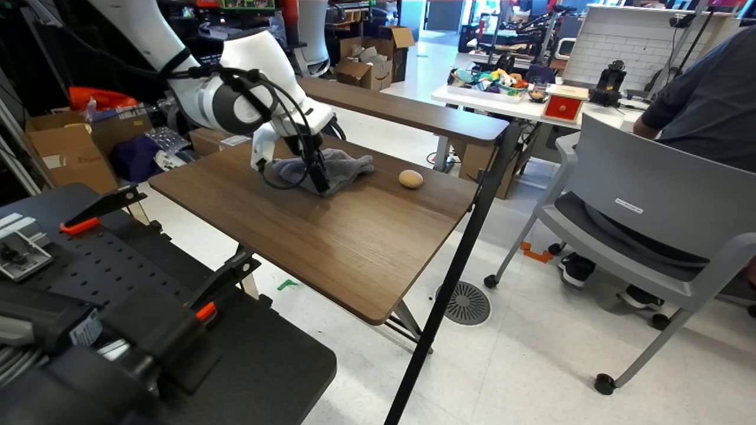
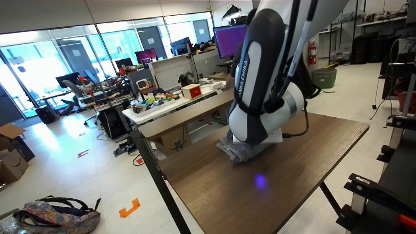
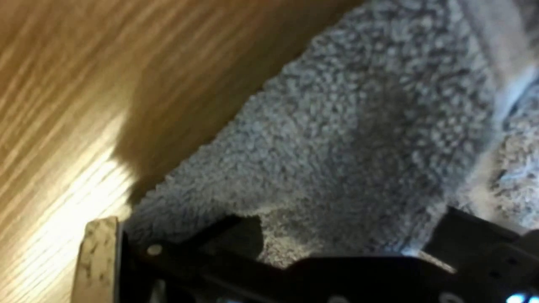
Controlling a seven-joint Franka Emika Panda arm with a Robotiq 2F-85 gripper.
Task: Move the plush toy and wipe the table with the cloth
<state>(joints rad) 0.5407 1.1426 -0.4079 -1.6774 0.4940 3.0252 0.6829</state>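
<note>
"Plush toy (image 1: pixel 410 179), that tan egg shape, sits alone on the brown wood-top table (image 1: pixel 331 242), near its far edge. Wiping next, then?"

"Looks so. The pincer (image 3: pixel 320 235) is released, jaws spread wide with grey terry cloth (image 1: pixel 342 171) between them; nothing looks pinched. I'd keep the tips low, take a thick fold rather than a corner, and squeeze firmly before dragging."

"Are the tips touching wood?"

"Can't tell from here. I'd ease down gently."

"And once it's gripped?"

"Sweep towards the black pegboard (image 1: pixel 118 262). A broad stretch of bare wood lies that way, enough for long, level strokes. I'd stop short of the rim so the cloth doesn't droop over."

"The far side?"

"Tighter. The brown shelf board (image 1: pixel 407 109) runs beyond that edge, and the black post (image 1: pixel 455 265) stands at the toy's end. A careless stroke there could roll the toy off, so I'd steer around it."
</note>
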